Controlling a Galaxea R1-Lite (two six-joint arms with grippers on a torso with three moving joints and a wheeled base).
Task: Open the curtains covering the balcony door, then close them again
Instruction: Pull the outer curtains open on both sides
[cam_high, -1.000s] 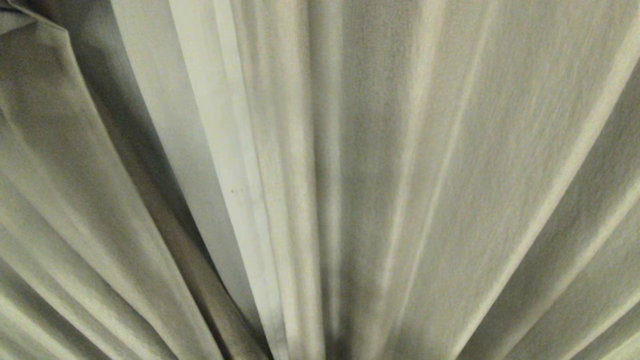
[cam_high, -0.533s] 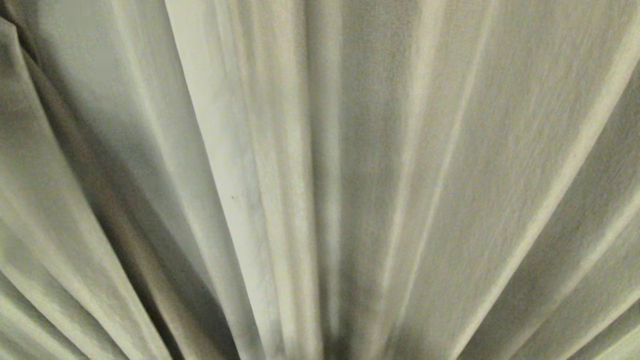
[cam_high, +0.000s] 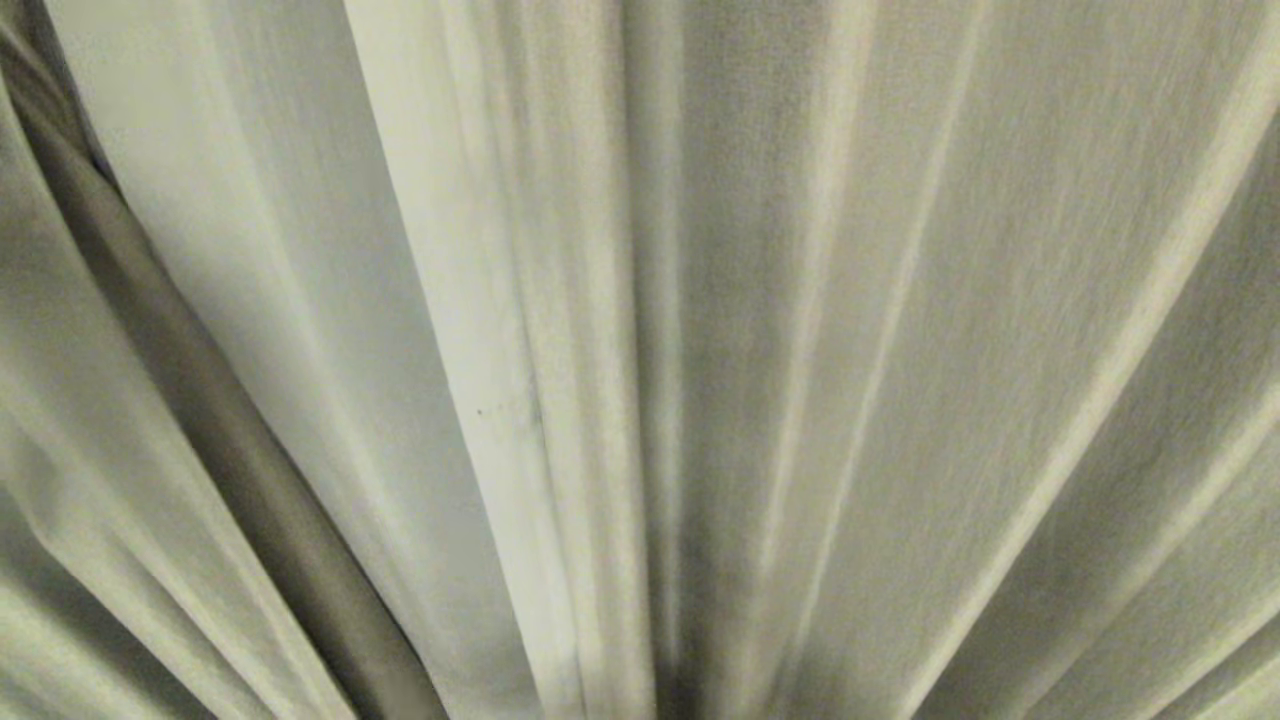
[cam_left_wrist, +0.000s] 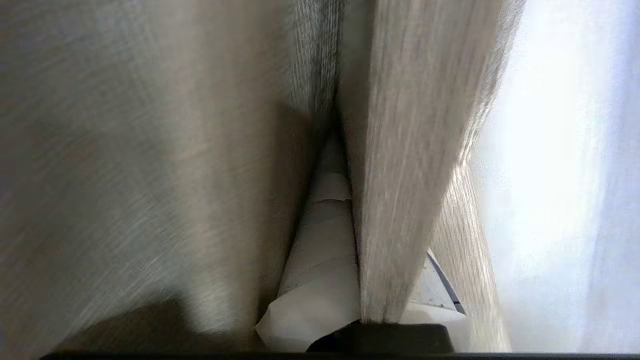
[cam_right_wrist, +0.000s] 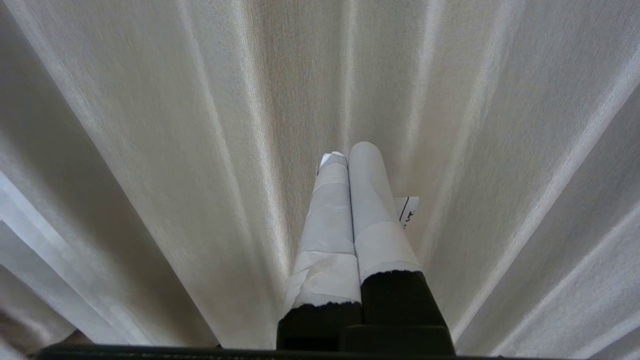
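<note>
Beige-grey pleated opaque fabric curtains (cam_high: 800, 350), with a whiter layer beside them, are filling every view; left tool (cam_left_wrist: 350, 220) is pinching a fold, right tool (cam_right_wrist: 350, 200) is pressed together; its small tag's (cam_right_wrist: 407, 211) marks are illegible.

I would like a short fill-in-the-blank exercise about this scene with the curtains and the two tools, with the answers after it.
1. The left tool is shut on a fold of the ____.
2. The right tool is shut and holds ____.
3. The fingers of the right tool are wrapped in pale ____.
4. The head view is filled by the curtains; it shows ____ of the two arms.

Answers: curtains; nothing; tape; neither
</note>
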